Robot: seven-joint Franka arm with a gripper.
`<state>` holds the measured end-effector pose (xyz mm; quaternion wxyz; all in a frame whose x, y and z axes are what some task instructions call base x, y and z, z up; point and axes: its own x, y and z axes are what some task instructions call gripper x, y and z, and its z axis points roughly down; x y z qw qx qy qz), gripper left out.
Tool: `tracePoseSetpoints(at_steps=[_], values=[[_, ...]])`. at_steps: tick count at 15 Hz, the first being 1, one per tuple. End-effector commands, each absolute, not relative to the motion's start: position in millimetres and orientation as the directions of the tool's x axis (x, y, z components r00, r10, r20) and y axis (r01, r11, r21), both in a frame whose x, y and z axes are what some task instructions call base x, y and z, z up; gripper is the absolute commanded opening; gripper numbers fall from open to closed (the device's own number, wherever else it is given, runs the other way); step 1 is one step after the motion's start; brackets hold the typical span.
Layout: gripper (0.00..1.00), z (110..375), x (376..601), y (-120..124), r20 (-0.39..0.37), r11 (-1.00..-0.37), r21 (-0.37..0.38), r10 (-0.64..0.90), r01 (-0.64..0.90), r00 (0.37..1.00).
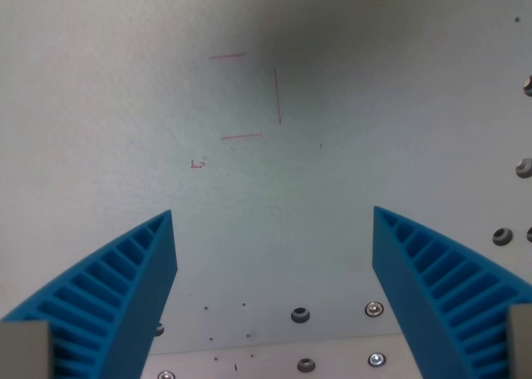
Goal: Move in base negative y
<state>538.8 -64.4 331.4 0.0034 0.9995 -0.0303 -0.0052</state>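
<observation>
End effector (274,229), ribbed blue fingers (125,287) spread, above smooth table (125,105).

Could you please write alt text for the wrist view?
Two blue ribbed fingers of an open gripper, holding nothing, frame a pale table. Thin red lines are marked on it ahead, and screws dot the lower and right edges.

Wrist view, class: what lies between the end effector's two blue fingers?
Only bare pale tabletop between the end effector's fingers, with screws lower down; nothing held, in the wrist view.
</observation>
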Motion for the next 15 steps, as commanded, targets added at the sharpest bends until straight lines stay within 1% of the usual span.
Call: tracePoseSetpoints(at_steps=[1,15], values=[[1.00,333,539,-70,-0.006,-0.998,0.007,-0.061,-0.061,0.998],[1.00,332,544,-140,-0.006,-0.998,0.007,-0.061,-0.061,0.998]])
